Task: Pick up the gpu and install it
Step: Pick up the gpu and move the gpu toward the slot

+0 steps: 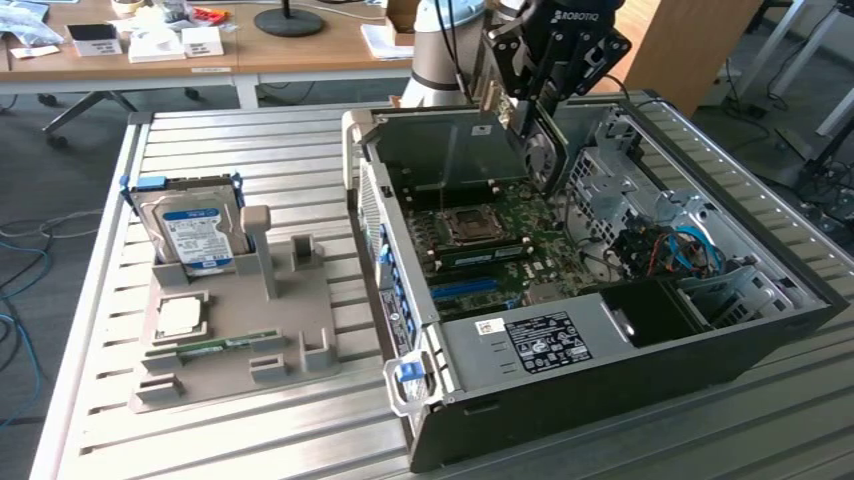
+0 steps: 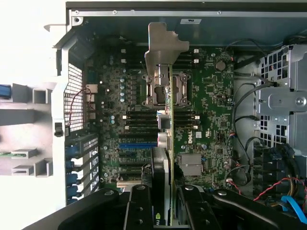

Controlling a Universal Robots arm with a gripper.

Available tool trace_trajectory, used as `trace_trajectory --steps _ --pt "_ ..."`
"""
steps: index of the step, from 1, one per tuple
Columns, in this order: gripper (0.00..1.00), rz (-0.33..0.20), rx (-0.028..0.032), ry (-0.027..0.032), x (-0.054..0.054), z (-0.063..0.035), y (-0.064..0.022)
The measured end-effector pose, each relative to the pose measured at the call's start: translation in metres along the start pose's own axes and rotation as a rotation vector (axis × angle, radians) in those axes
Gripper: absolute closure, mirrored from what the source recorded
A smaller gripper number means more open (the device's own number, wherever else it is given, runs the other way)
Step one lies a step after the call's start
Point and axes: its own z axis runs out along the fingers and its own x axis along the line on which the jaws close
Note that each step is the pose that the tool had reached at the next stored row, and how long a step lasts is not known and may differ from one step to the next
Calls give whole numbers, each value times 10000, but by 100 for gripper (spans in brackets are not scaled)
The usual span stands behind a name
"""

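Clamping gpu [image 2: 163, 163] edge-on in partly closed gripper [image 2: 165, 206] over motherboard [image 2: 211, 110] in wrist view; catching hard drive [image 1: 194, 235] upright in grey holder [image 1: 267, 330] beside case [image 1: 601, 400] in exterior view.

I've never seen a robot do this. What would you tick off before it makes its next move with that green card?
1. Grip: gripper closed on the gpu, card held edge-on: ok.
2. Position: gpu hangs over the open computer case, above the motherboard: ok.
3. Card lined up with its slot: cannot tell.
4. Cables lie off to the side of the card: ok.
5. Hard drive stands outside the case, out of the way: ok.
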Motion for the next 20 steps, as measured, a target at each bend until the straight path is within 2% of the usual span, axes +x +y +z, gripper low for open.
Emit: trace_trajectory --steps 9,20 --pt "73 -3 0 0 -14 0 0" --pt "73 -2 0 1 -153 0 6"
